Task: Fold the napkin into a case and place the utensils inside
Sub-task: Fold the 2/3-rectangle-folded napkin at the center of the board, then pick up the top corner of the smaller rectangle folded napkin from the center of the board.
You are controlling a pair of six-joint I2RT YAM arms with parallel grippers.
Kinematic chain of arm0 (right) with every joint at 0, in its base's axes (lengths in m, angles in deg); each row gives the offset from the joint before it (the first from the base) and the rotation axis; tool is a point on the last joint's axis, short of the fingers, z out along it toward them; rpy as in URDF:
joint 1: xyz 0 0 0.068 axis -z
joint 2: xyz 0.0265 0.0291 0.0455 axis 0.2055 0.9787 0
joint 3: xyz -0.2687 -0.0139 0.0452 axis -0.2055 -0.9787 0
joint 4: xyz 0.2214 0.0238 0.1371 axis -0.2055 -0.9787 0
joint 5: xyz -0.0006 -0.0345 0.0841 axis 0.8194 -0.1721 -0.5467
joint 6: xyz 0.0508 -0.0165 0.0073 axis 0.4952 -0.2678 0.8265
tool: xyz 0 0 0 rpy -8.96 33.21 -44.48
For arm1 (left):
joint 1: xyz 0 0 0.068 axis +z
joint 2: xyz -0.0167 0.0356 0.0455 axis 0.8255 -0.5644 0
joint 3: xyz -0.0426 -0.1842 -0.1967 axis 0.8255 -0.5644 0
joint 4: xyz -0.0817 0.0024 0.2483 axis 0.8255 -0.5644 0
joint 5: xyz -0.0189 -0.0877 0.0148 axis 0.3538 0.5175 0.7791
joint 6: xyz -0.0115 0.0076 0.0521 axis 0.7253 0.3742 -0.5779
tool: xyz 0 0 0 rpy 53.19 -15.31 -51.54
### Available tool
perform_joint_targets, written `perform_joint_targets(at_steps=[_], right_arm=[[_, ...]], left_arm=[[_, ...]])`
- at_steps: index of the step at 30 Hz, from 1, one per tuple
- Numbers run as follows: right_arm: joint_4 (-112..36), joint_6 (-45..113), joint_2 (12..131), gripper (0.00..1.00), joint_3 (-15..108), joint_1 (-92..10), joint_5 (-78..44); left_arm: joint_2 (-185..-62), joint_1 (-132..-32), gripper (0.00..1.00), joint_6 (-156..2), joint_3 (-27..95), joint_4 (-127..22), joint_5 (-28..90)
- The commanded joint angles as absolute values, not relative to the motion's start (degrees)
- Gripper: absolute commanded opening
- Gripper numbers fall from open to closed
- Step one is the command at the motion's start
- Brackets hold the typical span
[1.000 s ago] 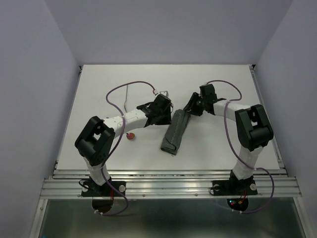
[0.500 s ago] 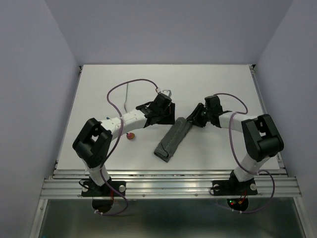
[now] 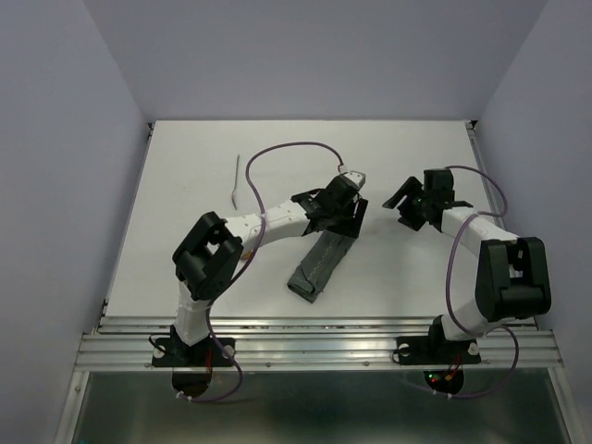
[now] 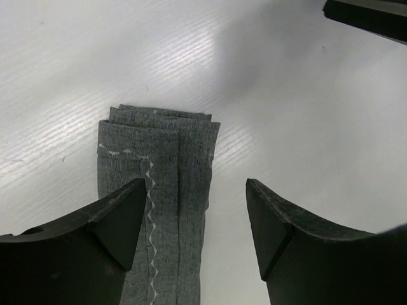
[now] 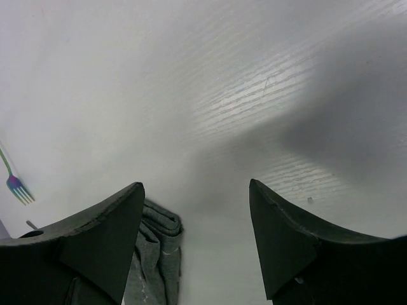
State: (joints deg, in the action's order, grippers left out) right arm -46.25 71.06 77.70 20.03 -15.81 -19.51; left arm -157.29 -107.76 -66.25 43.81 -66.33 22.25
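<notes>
Now the left gripper (image 3: pixel 346 215) stands spread and empty over the far end of the case (image 3: pixel 319 263). In its wrist view the left gripper (image 4: pixel 196 229) has both dark fingers (image 4: pixel 95 235) apart, and the folded case (image 4: pixel 156 190) lies flat on the white table (image 4: pixel 305 95). The case reaches up from under the finger at 9 o'clock, with its squared end at about 11 o'clock from the gap. From above, the case runs away from this gripper toward 7 o'clock. The right gripper (image 3: pixel 404 198), also spread and holding nothing, sits well apart at 3 o'clock of the case's far end. In its own view the right gripper (image 5: pixel 196 235) shows only a crumpled corner of the case (image 5: pixel 158 254) at about 8 o'clock, just beside one finger. The fork (image 5: pixel 15 183) lies far off at 9 o'clock; from above, the fork (image 3: pixel 239 179) is at 10 o'clock of the left gripper. Half a second ago the right gripper was on the case's far end and the left one sat beside it at 9 o'clock. Since then the right has drawn away, the left has come over the end, and the case has kept its place.
</notes>
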Motion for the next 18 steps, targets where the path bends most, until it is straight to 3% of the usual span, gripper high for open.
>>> perform_joint_targets(at_steps=[1, 18], right_arm=[[-48.7, 68.3, 75.0, 0.72, 20.2, -15.5, -19.8], [-48.6, 67.6, 75.7, 0.73, 20.2, -13.9, -20.7]], left_arm=[[-160.6, -108.0, 0.72, -67.4, 49.4, -70.2, 17.8], [-169.6, -110.0, 0.64, -68.2, 59.9, -75.2, 12.2]])
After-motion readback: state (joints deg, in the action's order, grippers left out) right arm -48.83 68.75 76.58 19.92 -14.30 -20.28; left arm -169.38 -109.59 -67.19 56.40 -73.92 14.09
